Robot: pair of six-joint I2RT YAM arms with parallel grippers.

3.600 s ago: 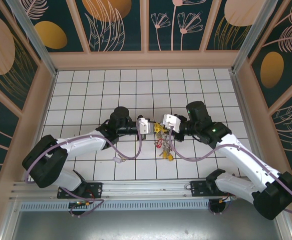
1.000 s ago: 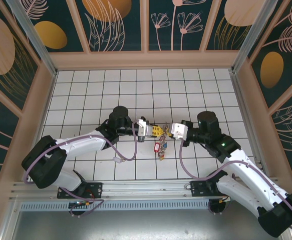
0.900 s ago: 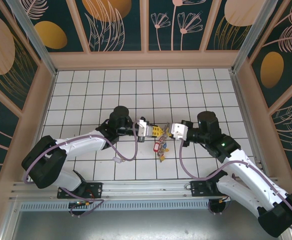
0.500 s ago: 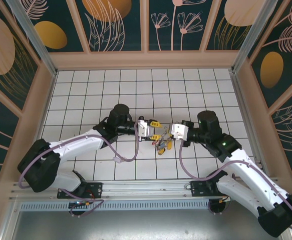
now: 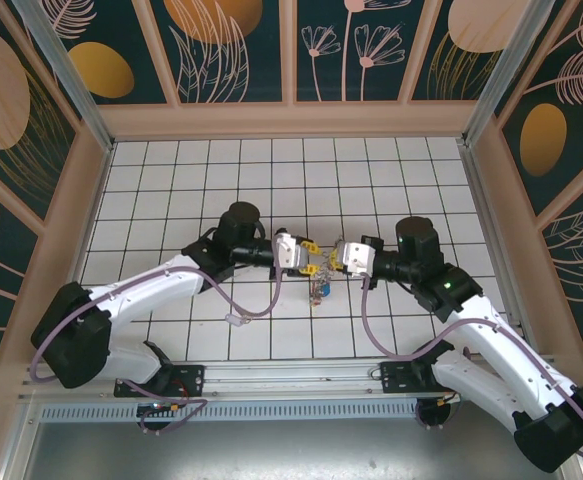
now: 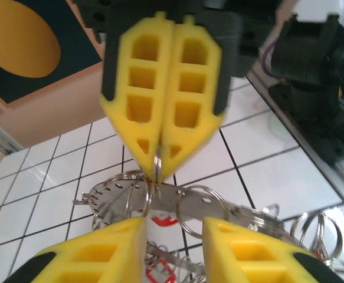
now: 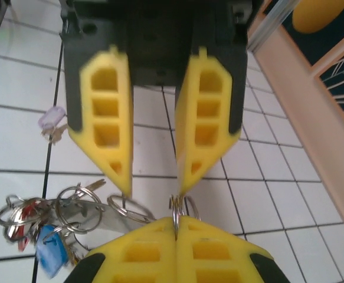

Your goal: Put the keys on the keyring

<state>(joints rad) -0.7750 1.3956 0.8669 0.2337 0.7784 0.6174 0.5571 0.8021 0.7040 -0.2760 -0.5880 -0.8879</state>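
Right wrist: mid-threading, the keyring (image 7: 176,206) was pinched by the right gripper (image 7: 176,221); the spread left gripper (image 7: 154,190) was judged to need one of the keys (image 7: 46,252) grasped next.

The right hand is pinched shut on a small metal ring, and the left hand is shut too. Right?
Not quite. The left hand is open, its fingers apart, as the right wrist view shows. The right hand is shut on the small metal ring.

Readable text: none.
White tag (image 6: 163,221) among the keys (image 5: 318,287) is showing a red mark, blurred and half hidden, not resolving into letters.
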